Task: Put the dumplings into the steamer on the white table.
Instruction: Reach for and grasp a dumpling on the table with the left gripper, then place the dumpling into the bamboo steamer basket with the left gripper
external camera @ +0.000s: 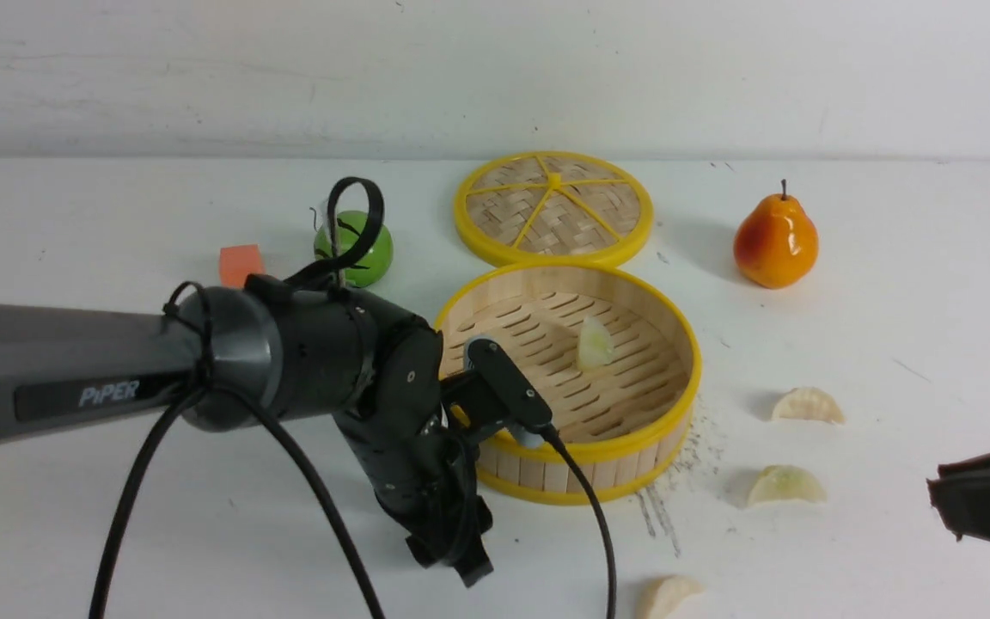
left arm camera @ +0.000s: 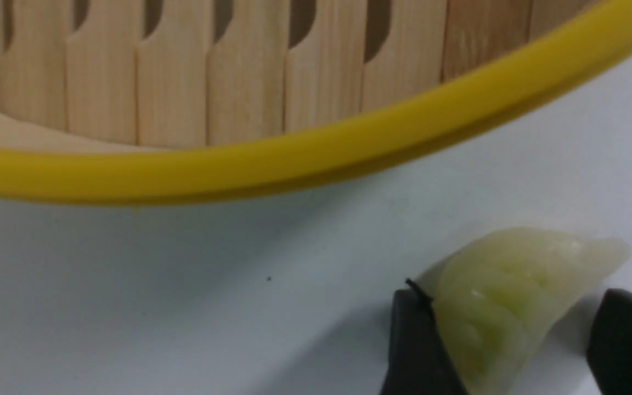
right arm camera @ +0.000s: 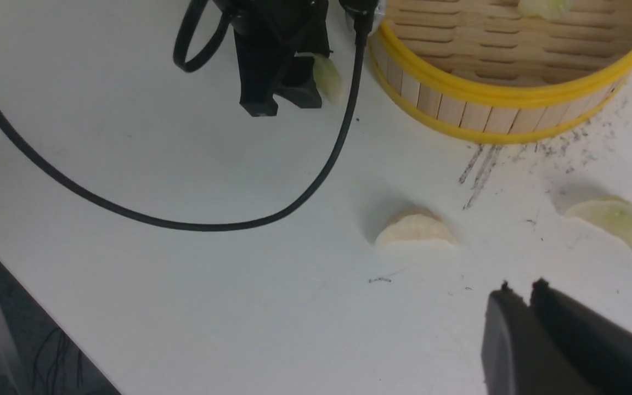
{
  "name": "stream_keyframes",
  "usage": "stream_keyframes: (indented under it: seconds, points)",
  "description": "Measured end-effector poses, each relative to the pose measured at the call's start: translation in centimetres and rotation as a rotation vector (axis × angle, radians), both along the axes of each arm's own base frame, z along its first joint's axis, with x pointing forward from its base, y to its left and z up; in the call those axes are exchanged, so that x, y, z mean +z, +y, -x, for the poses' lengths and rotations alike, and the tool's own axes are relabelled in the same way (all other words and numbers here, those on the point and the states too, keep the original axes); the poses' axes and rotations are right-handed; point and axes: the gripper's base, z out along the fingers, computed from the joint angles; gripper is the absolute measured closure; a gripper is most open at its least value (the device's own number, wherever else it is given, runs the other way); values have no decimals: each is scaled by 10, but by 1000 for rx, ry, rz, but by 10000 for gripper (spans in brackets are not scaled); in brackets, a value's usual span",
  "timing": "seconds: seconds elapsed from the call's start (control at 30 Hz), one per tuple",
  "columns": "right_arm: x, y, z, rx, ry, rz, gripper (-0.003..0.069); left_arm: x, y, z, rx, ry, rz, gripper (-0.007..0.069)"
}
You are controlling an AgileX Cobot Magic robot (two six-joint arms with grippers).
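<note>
The steamer (external camera: 691, 344) stands mid-table with one dumpling (external camera: 595, 344) on its slatted floor. My left gripper (external camera: 459, 563) is down on the white table (external camera: 890, 301) by the steamer's front left. In the left wrist view the gripper (left arm camera: 513, 302) is open around a yellowish-green dumpling (left arm camera: 535, 258) lying beside the yellow bottom rim (left arm camera: 294, 159). One finger touches it and the other stands apart. Three more dumplings lie right of the steamer, one far (external camera: 807, 406), one in the middle (external camera: 785, 486) and one near (external camera: 667, 595). My right gripper (right arm camera: 522, 288) is shut and empty, high above the table at the right.
The woven yellow-spoked lid (external camera: 553, 209) lies behind the steamer. An orange pear (external camera: 775, 241) stands at the back right, a green watermelon (external camera: 356, 245) and an orange cube (external camera: 241, 264) at the back left. The left arm's black cable (right arm camera: 305, 192) loops over the table.
</note>
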Motion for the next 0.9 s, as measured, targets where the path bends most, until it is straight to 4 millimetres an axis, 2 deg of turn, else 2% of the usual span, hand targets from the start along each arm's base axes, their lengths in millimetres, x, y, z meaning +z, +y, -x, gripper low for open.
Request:
stream_keyframes:
  seconds: [0.1, 0.27, 0.37, 0.4, 0.43, 0.47, 0.5, 0.6, 0.63, 0.7, 0.83, 0.87, 0.9]
  points:
    - [0, 0, 0, -1, -1, 4, 608, 0, 1, 3, 32, 41, -8, 440]
    - [0, 0, 0, -1, -2, 7, 608, 19, 8, 12, 72, 85, -21, 450]
    - [0, 0, 0, -1, -2, 7, 608, 59, 6, 10, 166, 31, 63, 450]
    - [0, 0, 0, -2, -3, 7, 608, 62, 5, 9, 188, 29, 75, 450]
    - [0, 0, 0, -2, -4, 6, 608, 78, 3, 5, 248, 4, 127, 450]
    - [0, 0, -1, -4, -8, 5, 606, 107, -3, -3, 350, -38, 224, 450]
    - [0, 0, -1, -4, -8, 5, 606, 119, -6, -8, 406, -50, 270, 450]
    - [0, 0, -1, -4, -8, 5, 606, 145, -15, -23, 495, -85, 361, 450]
    - [0, 0, -1, -4, -8, 5, 604, 149, -22, -35, 543, -82, 389, 450]
    - [0, -1, -1, -5, -9, 5, 601, 148, -30, -53, 582, -70, 409, 450]
    - [0, -1, -1, -5, -9, 5, 598, 116, -46, -92, 643, -11, 409, 450]
    - [0, -1, -1, -5, -9, 5, 597, 114, -47, -94, 644, -9, 408, 450]
    - [0, 0, -1, -4, -8, 5, 596, 102, -50, -102, 657, 2, 399, 450]
